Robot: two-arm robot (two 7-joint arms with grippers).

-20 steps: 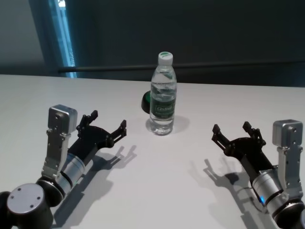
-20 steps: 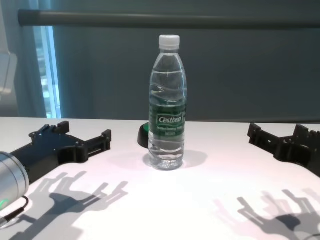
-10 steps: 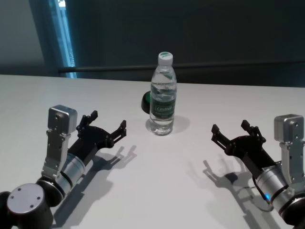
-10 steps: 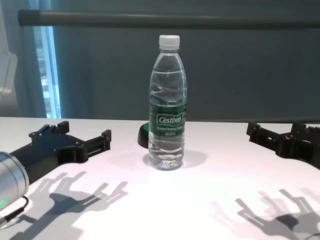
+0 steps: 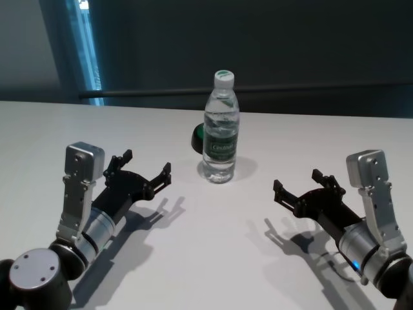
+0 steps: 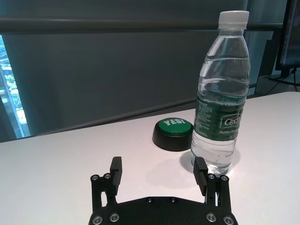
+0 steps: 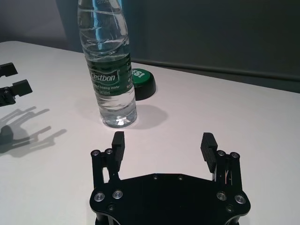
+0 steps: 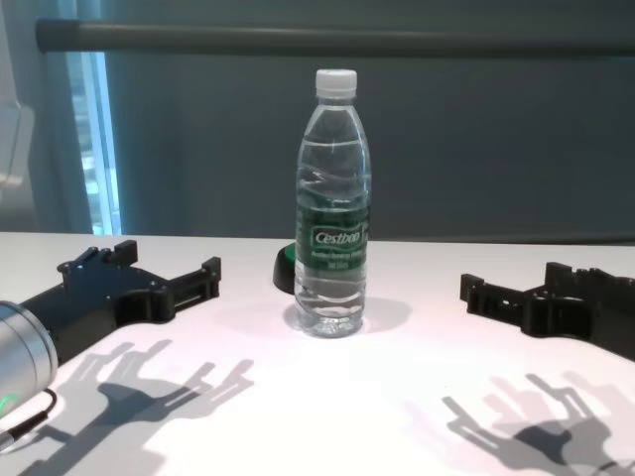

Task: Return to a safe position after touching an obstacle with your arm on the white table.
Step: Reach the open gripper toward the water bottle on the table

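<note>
The obstacle, a clear water bottle [image 5: 221, 129] with a white cap and a dark green label, stands upright near the middle of the white table [image 5: 206, 252]. It also shows in the chest view [image 8: 333, 248], the left wrist view [image 6: 220, 103] and the right wrist view [image 7: 110, 70]. My left gripper [image 5: 147, 163] is open and empty, low over the table to the bottle's left and apart from it. My right gripper [image 5: 297, 181] is open and empty, low over the table to the bottle's right and nearer me, not touching it.
A low black round button with a green top [image 5: 197, 137] sits on the table just behind the bottle on its left side. A dark rail and wall run behind the table's far edge. Bare tabletop lies between the two grippers in front of the bottle.
My right gripper has swung left toward the bottle and the middle of the table. The left arm and the bottle have not moved.
</note>
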